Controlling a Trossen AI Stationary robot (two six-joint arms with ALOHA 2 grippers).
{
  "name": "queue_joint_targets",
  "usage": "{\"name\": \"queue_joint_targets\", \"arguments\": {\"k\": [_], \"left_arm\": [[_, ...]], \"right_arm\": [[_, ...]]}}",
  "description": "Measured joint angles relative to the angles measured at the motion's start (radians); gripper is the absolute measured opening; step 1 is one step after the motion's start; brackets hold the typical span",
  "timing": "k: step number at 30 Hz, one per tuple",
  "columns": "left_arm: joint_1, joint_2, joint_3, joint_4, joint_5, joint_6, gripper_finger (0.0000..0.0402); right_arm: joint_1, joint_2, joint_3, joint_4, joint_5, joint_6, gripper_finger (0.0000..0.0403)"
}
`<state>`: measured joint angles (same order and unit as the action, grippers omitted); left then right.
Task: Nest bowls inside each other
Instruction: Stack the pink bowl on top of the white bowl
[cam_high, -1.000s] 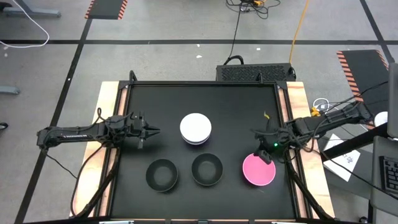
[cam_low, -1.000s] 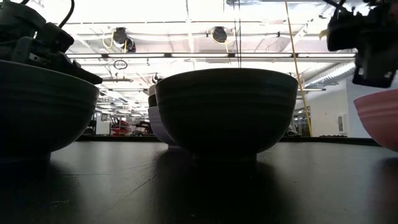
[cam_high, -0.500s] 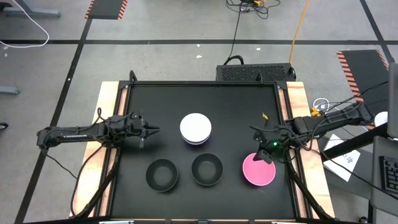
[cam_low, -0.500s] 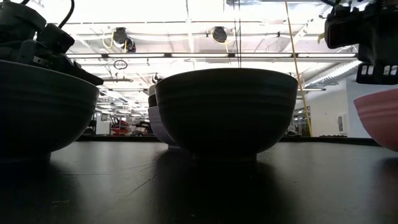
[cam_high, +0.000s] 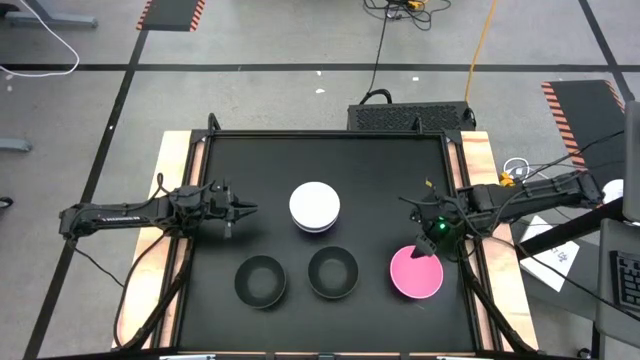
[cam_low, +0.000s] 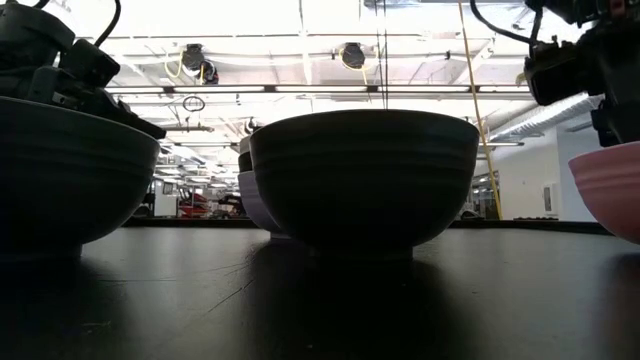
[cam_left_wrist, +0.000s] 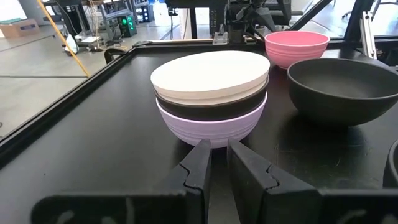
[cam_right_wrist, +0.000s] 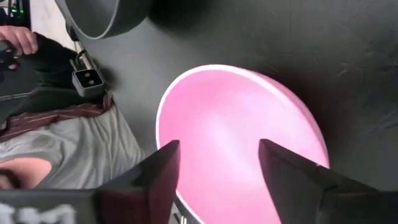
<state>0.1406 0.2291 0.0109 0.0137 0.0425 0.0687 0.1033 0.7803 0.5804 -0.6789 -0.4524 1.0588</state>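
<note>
In the middle of the black table stands a stack (cam_high: 314, 207) of bowls: white on top, black under it, lavender (cam_left_wrist: 208, 124) at the bottom. Two black bowls (cam_high: 260, 280) (cam_high: 333, 272) stand open side up near the front edge, and a pink bowl (cam_high: 416, 272) stands to their right. My right gripper (cam_right_wrist: 217, 165) hovers open over the pink bowl's far rim (cam_right_wrist: 163, 118), one finger over its inside and one near the rim. My left gripper (cam_left_wrist: 219, 168) is shut, level, left of the stack and short of it.
A raised black rim (cam_high: 455, 190) frames the table, with wooden edges outside it. A person's hand and sleeve (cam_right_wrist: 25, 43) show beyond the table's near edge in the right wrist view. Bare table lies between the stack and the far edge (cam_high: 320, 150).
My right gripper has opened over the pink bowl's far rim, rolled about its wrist and swung slightly toward the far edge. The pink bowl stands where it was. My left gripper has kept still.
</note>
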Motion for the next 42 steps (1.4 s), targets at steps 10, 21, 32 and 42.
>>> {"name": "queue_joint_targets", "arguments": {"k": [10,21,32,42], "left_arm": [[0.000,0.000,0.000,0.000,0.000,0.005,0.0056],[0.000,0.000,0.000,0.000,0.000,0.015,0.0056],[0.000,0.000,0.000,0.000,0.000,0.015,0.0056],[0.000,0.000,0.000,0.000,0.000,0.012,0.0056]], "right_arm": [[-0.060,0.003,0.000,-0.148,-0.017,0.029,0.0261],[-0.083,0.043,0.000,-0.190,0.008,0.000,0.0259],[-0.044,0.217,0.000,-0.216,0.005,-0.023,0.0258],[-0.029,0.375,0.000,-0.215,0.023,-0.056,0.0258]]}}
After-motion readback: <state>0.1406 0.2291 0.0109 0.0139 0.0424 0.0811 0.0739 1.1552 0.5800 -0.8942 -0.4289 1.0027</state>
